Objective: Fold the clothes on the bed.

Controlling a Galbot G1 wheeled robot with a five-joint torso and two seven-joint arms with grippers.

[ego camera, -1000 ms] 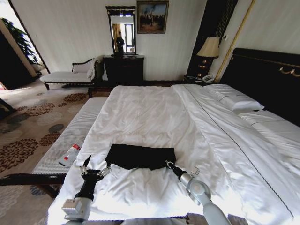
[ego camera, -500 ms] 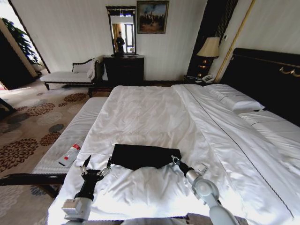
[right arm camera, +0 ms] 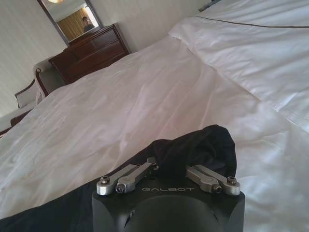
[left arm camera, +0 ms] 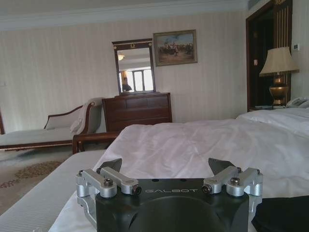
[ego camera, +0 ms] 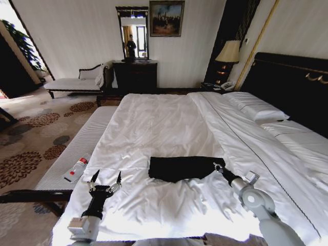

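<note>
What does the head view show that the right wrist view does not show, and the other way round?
Only the head view shows the left gripper, open over the white duvet and apart from the black T-shirt, a bottle on the bench, a lamp, the pillows and the dark headboard.

Only the right wrist view shows, up close, the right gripper shut on a bunched edge of the T-shirt.

Both show the bed, the T-shirt, the right gripper, the dark dresser and the mirror.
</note>
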